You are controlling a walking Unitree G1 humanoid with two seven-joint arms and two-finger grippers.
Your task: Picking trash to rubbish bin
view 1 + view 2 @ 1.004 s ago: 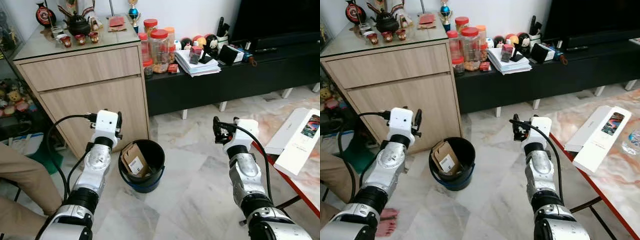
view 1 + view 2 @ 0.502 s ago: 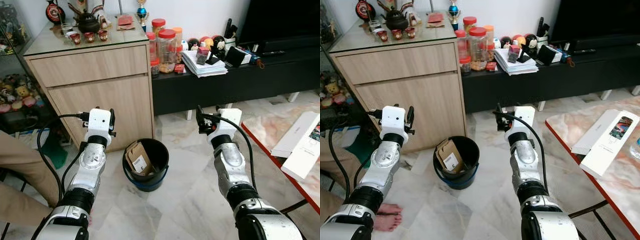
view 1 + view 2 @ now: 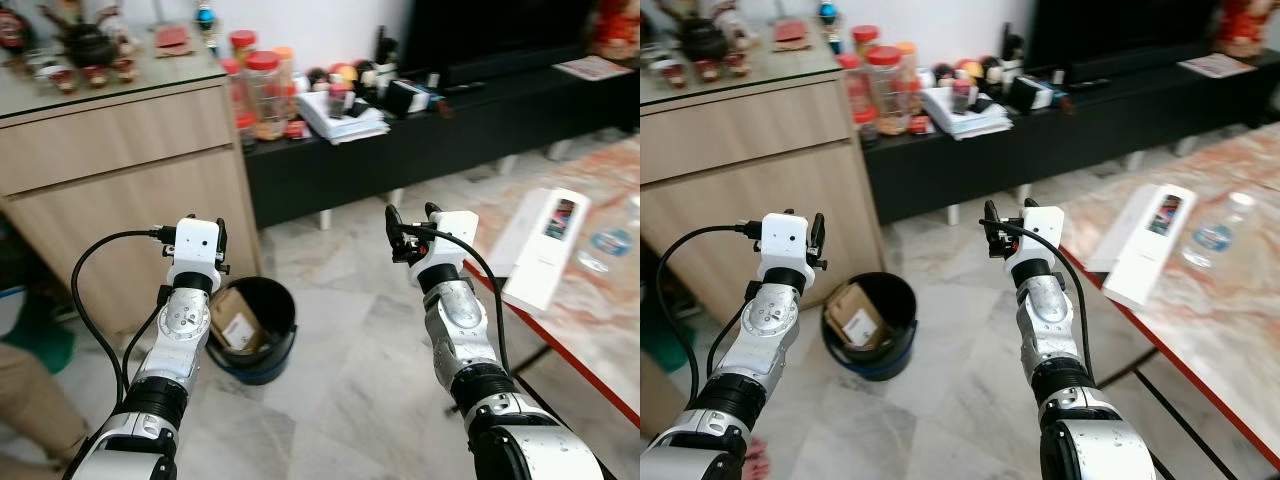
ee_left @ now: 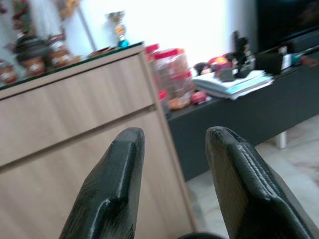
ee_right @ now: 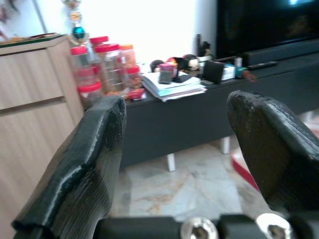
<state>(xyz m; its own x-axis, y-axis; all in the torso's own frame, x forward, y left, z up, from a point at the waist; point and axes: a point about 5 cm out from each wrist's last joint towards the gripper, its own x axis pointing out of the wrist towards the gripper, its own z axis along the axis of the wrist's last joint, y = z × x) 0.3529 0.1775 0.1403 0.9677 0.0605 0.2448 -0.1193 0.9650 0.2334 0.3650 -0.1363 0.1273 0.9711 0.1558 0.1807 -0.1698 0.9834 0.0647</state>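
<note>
While both arms are raised before the robot at chest height, the left gripper (image 3: 205, 232) sits at about 9 o'clock in the head views and the right gripper (image 3: 408, 222) just right of centre, each with its jaws spread wide and holding nothing, as the wrist views confirm by the clear gap between the black fingers (image 4: 112, 191). The bin (image 3: 262, 340), black with a blue handle, stands on the marble floor (image 3: 350, 380) at about 7 o'clock, just beside the foot of the wooden cabinet (image 3: 120, 190) and partly behind the left arm; a brown cardboard packet (image 3: 232, 322) with a white label lies tilted inside it. On the cabinet's glass top at 11 o'clock are a teapot (image 3: 88, 45) and small cups. To its right, a low black TV bench (image 3: 420, 140) carries red-lidded jars (image 3: 262, 95), a stack of papers (image 3: 342, 115) and small items. At 3 o'clock a marble worktop (image 3: 600, 330) with a red edge bears a long white box (image 3: 540, 245) and, beside it, a clear plastic bottle (image 3: 1222, 228) standing upright. Tan trousers of a person (image 3: 30, 400) show at 8 o'clock.
</note>
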